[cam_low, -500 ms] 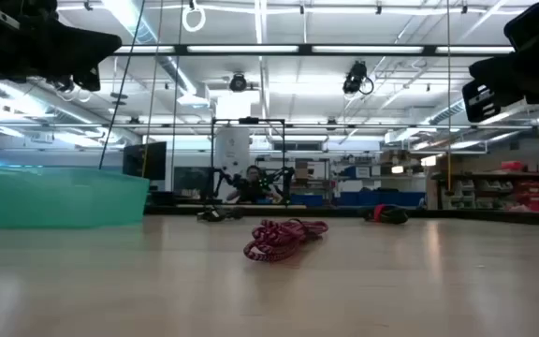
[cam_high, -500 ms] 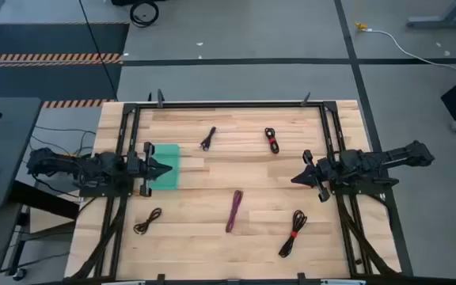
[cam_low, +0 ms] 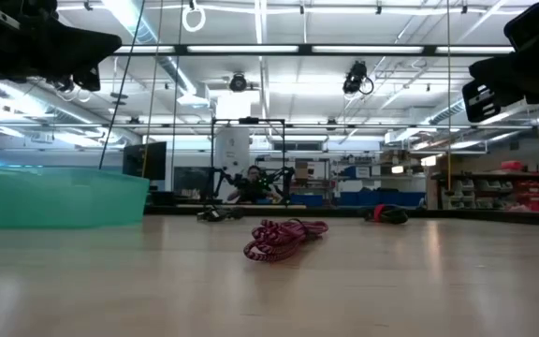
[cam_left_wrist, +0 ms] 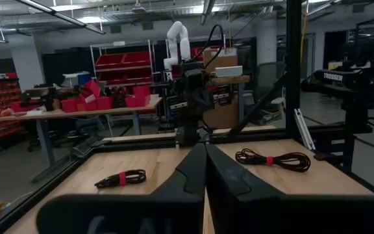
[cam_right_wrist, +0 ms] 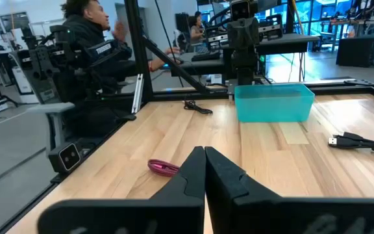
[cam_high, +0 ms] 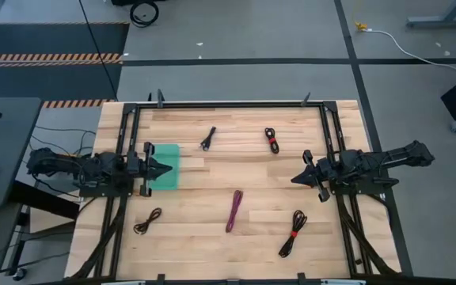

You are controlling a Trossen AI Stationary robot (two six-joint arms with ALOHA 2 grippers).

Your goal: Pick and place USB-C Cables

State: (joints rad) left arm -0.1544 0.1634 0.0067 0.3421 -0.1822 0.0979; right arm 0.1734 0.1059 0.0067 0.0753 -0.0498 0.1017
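Both arms are waiting at the counter's [cam_high: 212, 237] side edges, so nothing is being carried. The left end effector [cam_high: 167, 169], fingers pressed together, is hovering over the teal tray [cam_high: 171, 152] at nine o'clock; the right end effector [cam_high: 295, 179], likewise pressed together, is sitting at three.

Five USB-C cables are lying loose on the counter:
- The purple cable [cam_high: 234, 210] is lying near six, its long axis running twelve-to-six.
- The black cable with a red tie [cam_high: 293, 233] is lying at five, running from one to seven.
- The small black cable [cam_high: 147, 221] is lying at seven.
- The black cable [cam_high: 207, 138] is lying at eleven.
- The red-tied cable [cam_high: 271, 139] is lying at one.

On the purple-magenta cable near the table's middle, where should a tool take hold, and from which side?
Grip the purple-magenta cable at mid-length, coming straight down from above. It lies flat as a long, narrow bundle running nearly front to back, so fingers closing across its short width would likely gather all strands. The right tool, shut and hovering, looks nearer than the left tool, shut over the teal tray.
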